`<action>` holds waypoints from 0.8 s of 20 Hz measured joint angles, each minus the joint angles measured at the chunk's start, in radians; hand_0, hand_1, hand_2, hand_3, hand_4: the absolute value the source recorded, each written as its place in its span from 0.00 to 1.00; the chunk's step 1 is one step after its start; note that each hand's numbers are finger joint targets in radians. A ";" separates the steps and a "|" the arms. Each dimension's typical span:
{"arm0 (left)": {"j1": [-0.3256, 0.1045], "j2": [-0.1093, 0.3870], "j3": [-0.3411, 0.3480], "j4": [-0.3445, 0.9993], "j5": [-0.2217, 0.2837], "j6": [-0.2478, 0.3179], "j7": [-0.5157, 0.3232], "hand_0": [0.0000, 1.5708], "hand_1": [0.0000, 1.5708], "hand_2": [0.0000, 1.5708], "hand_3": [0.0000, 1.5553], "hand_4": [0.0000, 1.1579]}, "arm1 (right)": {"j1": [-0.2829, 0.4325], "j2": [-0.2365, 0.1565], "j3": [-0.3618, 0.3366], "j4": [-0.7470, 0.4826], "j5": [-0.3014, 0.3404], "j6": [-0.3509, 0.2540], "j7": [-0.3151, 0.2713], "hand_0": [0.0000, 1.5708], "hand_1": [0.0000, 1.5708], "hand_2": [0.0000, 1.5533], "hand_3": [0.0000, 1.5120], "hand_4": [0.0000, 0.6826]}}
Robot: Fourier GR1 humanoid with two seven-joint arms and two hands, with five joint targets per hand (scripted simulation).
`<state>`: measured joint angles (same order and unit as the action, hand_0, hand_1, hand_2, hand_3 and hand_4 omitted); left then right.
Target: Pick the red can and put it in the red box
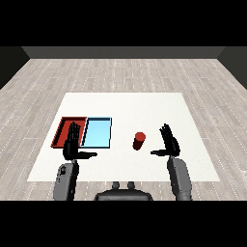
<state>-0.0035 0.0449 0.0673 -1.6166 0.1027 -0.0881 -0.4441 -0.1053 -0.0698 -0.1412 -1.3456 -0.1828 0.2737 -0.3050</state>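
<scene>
Nearest the camera, two grey forearms are seen rising from the lower corners, each ending in a black robot hand: the left robot hand (72, 143) is held with fingers straight and thumb spread, overlapping the near edge of the red tray (62, 128), and the right robot hand (168, 141) is likewise held flat with fingers extended, nothing being gripped. The red can (139, 140) is found upright on the white surface (144, 108), just left of the right robot hand and apart from it. The light blue tray (98, 132) is placed directly beside the red tray, between it and the can.
</scene>
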 measured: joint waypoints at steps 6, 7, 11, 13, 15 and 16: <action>0.034 -0.011 -0.013 -0.023 -0.008 0.007 -0.010 0.00 0.00 0.00 0.00 0.00 | -0.021 0.038 0.032 0.045 0.011 -0.036 -0.010 0.00 0.00 0.00 0.00 0.00; 0.035 -0.002 -0.004 -0.013 0.001 -0.007 -0.019 0.00 0.00 0.00 0.00 0.00 | -0.010 0.045 0.048 0.039 0.008 -0.043 -0.015 0.00 0.00 0.00 0.00 0.00; 0.017 -0.005 -0.004 -0.010 0.005 -0.002 -0.004 0.00 0.00 0.00 0.00 0.00 | -0.017 0.056 0.058 0.091 0.009 -0.046 -0.044 0.00 0.00 0.00 0.00 0.00; 0.012 -0.004 -0.002 -0.006 0.007 -0.004 -0.004 0.00 0.00 0.00 0.00 0.00 | -0.007 0.061 0.089 0.098 -0.001 -0.064 -0.054 0.00 0.00 0.00 0.00 0.00; 0.009 0.000 0.004 0.011 0.014 -0.014 -0.017 0.00 0.00 0.00 0.00 0.00 | -0.027 0.063 0.096 0.135 -0.011 -0.071 -0.077 0.00 0.00 0.00 0.00 0.00; -0.004 -0.001 0.003 0.022 0.010 -0.010 -0.017 0.00 0.00 0.00 0.00 0.00 | -0.034 0.064 0.097 0.139 -0.017 -0.076 -0.071 0.00 0.00 0.00 0.00 0.00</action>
<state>-0.0075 0.0437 0.0703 -1.5943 0.1128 -0.0976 -0.4608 -0.1395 -0.0054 -0.0444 -1.2064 -0.2002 0.1973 -0.3763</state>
